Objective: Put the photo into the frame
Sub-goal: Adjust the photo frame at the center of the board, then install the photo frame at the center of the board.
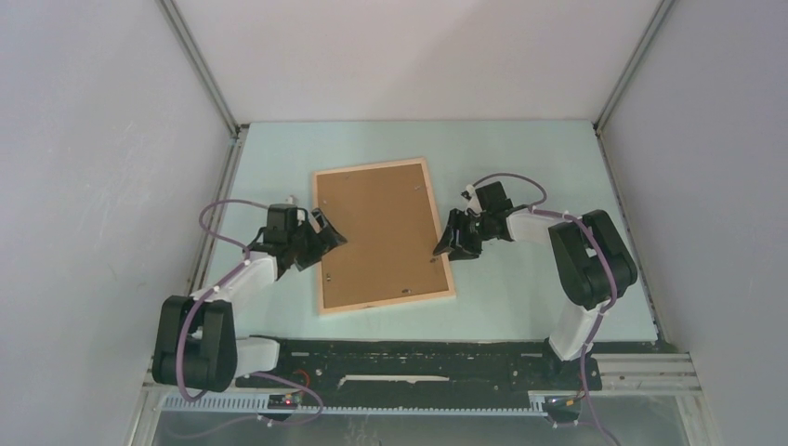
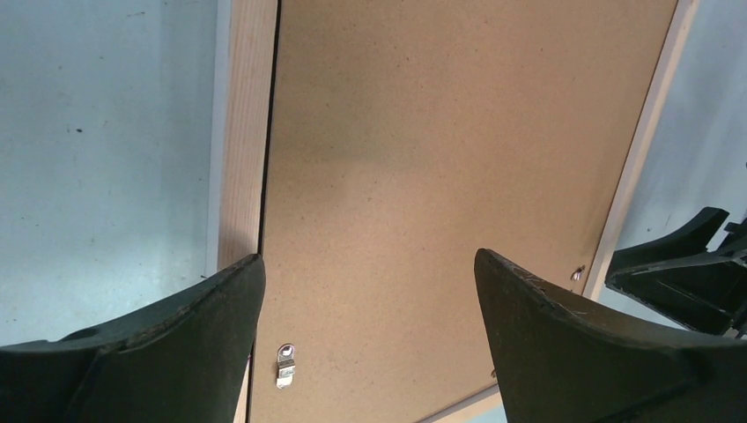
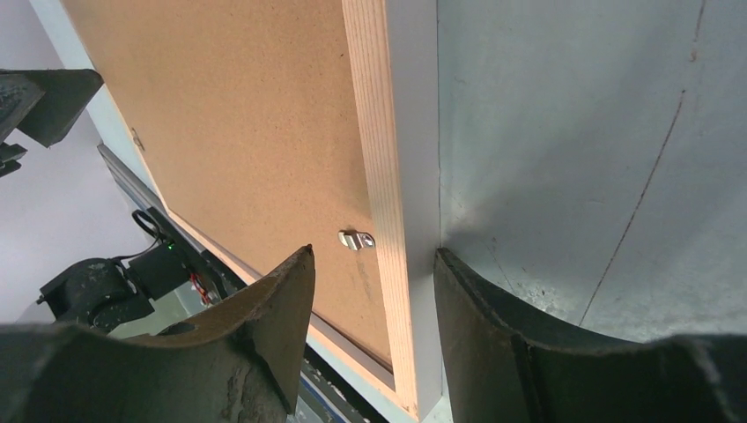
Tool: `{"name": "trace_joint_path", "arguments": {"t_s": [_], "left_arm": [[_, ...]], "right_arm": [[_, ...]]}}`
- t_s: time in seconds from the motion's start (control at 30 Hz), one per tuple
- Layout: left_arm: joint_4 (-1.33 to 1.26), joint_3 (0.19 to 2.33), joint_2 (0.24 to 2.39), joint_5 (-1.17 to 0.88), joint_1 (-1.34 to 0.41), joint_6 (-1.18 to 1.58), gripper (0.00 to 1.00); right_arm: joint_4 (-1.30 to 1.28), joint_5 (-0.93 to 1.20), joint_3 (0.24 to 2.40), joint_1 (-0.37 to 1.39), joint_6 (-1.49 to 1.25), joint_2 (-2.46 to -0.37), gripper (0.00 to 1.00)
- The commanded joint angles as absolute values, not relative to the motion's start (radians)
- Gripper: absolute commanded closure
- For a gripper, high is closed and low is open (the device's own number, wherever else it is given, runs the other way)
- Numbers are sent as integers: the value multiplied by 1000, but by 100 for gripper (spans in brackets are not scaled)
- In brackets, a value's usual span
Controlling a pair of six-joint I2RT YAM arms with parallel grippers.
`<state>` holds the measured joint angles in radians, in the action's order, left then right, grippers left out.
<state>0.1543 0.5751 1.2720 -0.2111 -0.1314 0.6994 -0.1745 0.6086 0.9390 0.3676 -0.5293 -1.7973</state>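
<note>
Left claw (image 2: 368,257), spread wide, hangs over the left side of a thin rectangular pale-wood frame (image 1: 387,304): one finger above its rail, the other above the board inside. Right claw (image 3: 373,254), fingers partly spread, straddles the right rail (no pinch visible). Pale blue-green worktop (image 1: 520,167) carries the frame flat, slightly askew, between both claws. Large rectangular backing board (image 1: 381,232) fills the frame, brown cork-like back upward. Small silver metal clips (image 3: 356,239) sit on that back near both rails.
</note>
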Motion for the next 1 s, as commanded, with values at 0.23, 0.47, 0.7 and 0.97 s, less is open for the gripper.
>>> {"name": "trace_joint_path", "arguments": {"t_s": [0.23, 0.47, 0.7, 0.97], "left_arm": [[514, 741, 1119, -8, -173, 575, 0], [485, 858, 1212, -109, -93, 581, 0], [463, 1003, 1520, -168, -49, 535, 10], [433, 953, 1619, -170, -65, 513, 21]], "right_arm": [[-234, 551, 997, 374, -474, -1760, 37], [-318, 498, 1051, 353, -419, -1741, 33], [-324, 497, 1097, 356, -423, -1769, 35], [-414, 376, 1147, 425, -349, -1808, 32]]}}
